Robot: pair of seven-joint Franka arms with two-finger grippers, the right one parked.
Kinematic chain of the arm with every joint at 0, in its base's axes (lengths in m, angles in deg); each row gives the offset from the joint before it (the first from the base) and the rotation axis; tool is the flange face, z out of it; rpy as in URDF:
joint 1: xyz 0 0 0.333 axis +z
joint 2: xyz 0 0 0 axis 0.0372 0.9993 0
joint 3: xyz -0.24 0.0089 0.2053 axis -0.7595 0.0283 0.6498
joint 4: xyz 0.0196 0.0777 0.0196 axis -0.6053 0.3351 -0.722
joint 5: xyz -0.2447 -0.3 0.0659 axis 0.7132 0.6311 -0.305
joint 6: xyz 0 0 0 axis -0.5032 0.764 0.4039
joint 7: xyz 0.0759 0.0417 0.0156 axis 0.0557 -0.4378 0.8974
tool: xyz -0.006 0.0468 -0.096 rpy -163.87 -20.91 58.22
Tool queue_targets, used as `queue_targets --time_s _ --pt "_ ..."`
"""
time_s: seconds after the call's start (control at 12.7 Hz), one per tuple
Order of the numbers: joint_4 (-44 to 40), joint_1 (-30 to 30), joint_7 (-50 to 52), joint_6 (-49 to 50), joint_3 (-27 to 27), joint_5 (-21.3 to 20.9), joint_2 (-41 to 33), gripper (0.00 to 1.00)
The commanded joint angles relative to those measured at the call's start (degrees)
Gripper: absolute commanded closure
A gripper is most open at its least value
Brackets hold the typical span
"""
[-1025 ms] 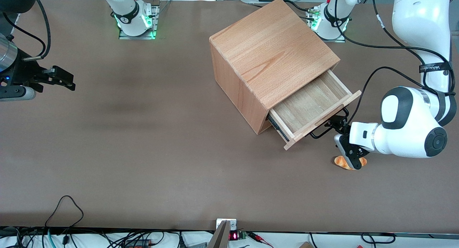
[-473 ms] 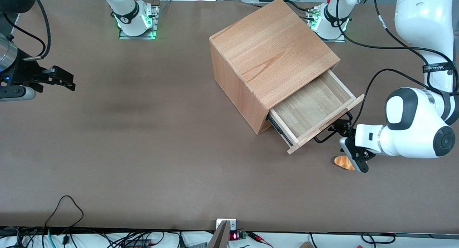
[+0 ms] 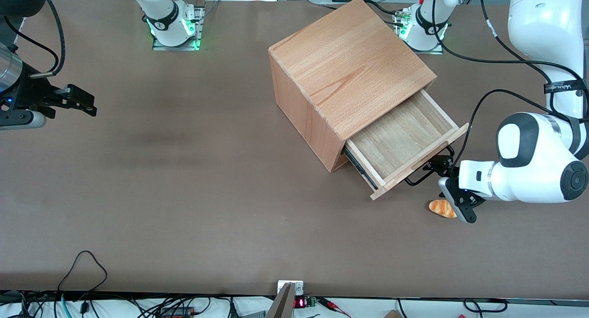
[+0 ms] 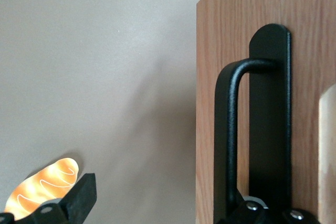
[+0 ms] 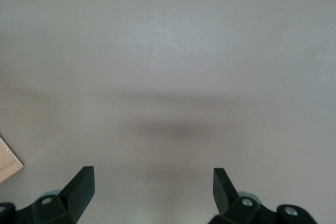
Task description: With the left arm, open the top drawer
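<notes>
Drawer (image 3: 399, 138) stands pulled out of the cabinet (image 3: 349, 69); the left arm's (image 3: 538, 170) jaws, spread apart, straddle its black handle (image 4: 233, 140), a bread roll (image 3: 441, 208) beside them.

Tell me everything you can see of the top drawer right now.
The top drawer is a shallow tray of light beech-looking wood, pulled well out of the cube cabinet and showing a bare floor with nothing in it. Its flat front board carries a black wire loop handle on a black mounting plate. The left arm reaches in from the working arm's end, its gripper at the handle with one finger inside the loop. A small orange bread-like item lies on the table nearby, apart from the drawer.
</notes>
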Motion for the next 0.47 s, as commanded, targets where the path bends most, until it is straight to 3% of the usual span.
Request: queue_targets --time_s 0.0,0.39 --pt "-1.0 -0.8 1.4 -7.4 0.6 -1.2 4.9 0.00" --pt "-2.2 0.4 1.5 -4.1 0.4 -0.8 4.7 0.00"
